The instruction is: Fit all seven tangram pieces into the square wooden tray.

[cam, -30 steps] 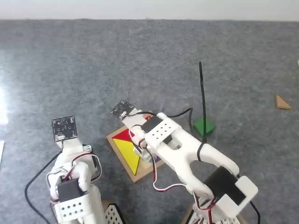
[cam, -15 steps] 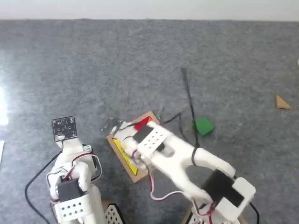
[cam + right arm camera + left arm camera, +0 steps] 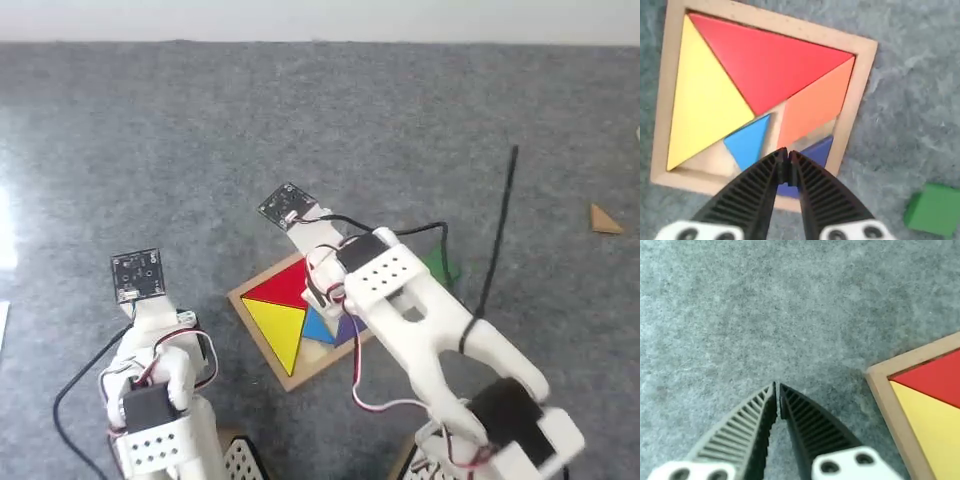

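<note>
The right claw point(image 3: 784, 152), pinched shut and empty, hangs over the tray point(image 3: 863, 85), above the bare patch between the blue triangle point(image 3: 747, 142) and the purple piece point(image 3: 816, 148), probably to nudge them snug. The green square point(image 3: 935, 207) lies on the surface point(image 3: 200, 130) just off that corner. A tan triangle point(image 3: 603, 220) sits near the surface's right edge. The left claw point(image 3: 776, 386), shut too, hangs beside another tray corner, out of the way.

1. Right arm point(image 3: 420, 320) hangs low over the tray point(image 3: 262, 345), covering one side from above.
2. Green square point(image 3: 935, 207) sits near the tray's rim.
3. Wide bare mat point(image 3: 200, 130) beyond; tan triangle point(image 3: 603, 220) well apart.
</note>
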Available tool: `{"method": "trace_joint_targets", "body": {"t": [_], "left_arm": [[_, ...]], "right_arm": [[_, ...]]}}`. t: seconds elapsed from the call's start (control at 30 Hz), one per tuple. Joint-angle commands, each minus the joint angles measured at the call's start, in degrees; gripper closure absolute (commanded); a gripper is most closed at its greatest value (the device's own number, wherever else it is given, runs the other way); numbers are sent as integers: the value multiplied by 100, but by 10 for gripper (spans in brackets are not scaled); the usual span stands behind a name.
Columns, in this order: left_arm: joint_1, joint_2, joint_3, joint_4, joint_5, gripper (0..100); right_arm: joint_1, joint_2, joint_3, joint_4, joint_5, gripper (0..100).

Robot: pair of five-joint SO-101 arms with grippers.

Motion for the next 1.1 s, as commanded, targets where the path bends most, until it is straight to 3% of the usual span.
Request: {"method": "trace_joint_targets", "body": {"t": [0.0,0.23,0.5,0.77,1.07], "left_arm": [[-18,-105,-40,44,-26,987],[-18,-105,-40,44,-26,987],[-18,-105,-40,44,-26,987],[-18,-105,-40,44,-26,987],[-18,-105,-40,44,-26,987]], "right_arm": [[75,338,-158,-523,18,992],[-303,470,-246,-409,35,992],[171,347,-501,505,79,991],[-136,629,-527,497,1248,991],[-189,1481,-835,523,1670,991]]}}
